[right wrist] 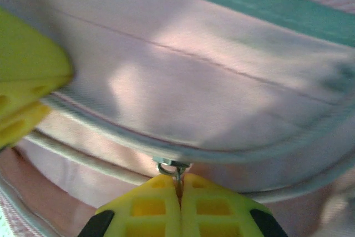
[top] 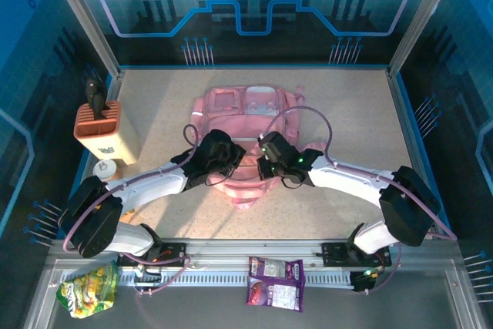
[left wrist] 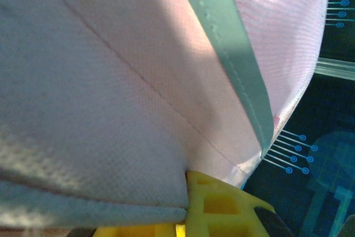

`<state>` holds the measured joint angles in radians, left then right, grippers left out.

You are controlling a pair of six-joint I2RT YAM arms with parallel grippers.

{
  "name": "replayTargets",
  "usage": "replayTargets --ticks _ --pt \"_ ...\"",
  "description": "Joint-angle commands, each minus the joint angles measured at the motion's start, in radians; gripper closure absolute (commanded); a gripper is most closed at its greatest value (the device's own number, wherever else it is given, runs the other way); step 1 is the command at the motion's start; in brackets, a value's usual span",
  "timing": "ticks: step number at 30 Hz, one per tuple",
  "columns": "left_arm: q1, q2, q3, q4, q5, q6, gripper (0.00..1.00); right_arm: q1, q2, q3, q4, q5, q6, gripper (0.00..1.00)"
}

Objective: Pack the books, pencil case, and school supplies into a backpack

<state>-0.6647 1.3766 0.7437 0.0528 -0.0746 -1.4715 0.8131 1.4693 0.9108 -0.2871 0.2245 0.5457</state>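
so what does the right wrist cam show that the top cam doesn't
Right wrist: the right gripper shut on a small metal zipper pull, seen close up, with teal trim above. Top: the orange-and-cream block holder, the green snack bag and the purple snack packet. Both: the pink backpack and the right gripper on it.

You have the backpack (top: 246, 109) at the centre of the worktop (top: 347, 113). Both claws meet near its middle, the left claw (top: 229, 171) just left of the right claw (top: 266, 169). The block holder (top: 108, 132) stands at the frame's left. On the ledge (top: 192, 306) below, the snack bag (top: 88, 289) lies lower left and the snack packet (top: 276, 283) bottom centre.
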Motion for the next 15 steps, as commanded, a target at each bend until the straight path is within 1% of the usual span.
replayTargets --ticks 1,4,6,9,12,15 --pt "0.068 -0.056 -0.005 -0.081 -0.013 0.152 1.0 -0.068 -0.033 -0.015 -0.116 0.06 -0.016 1.0" --pt "0.109 -0.072 -0.012 -0.125 0.031 0.239 1.0 -0.109 -0.033 -0.009 -0.116 0.068 -0.046 1.0" --pt "0.14 -0.079 -0.02 -0.12 0.085 0.296 1.0 -0.134 -0.026 0.008 -0.121 0.072 -0.061 1.0" --pt "0.174 -0.08 -0.008 -0.157 0.142 0.369 1.0 -0.175 -0.005 0.043 -0.12 0.071 -0.087 1.0" --pt "0.198 -0.08 0.006 -0.189 0.175 0.425 1.0 -0.203 0.011 0.075 -0.101 0.075 -0.119 1.0" --pt "0.209 -0.088 0.015 -0.212 0.183 0.473 1.0 -0.241 0.037 0.11 -0.101 0.062 -0.13 1.0"
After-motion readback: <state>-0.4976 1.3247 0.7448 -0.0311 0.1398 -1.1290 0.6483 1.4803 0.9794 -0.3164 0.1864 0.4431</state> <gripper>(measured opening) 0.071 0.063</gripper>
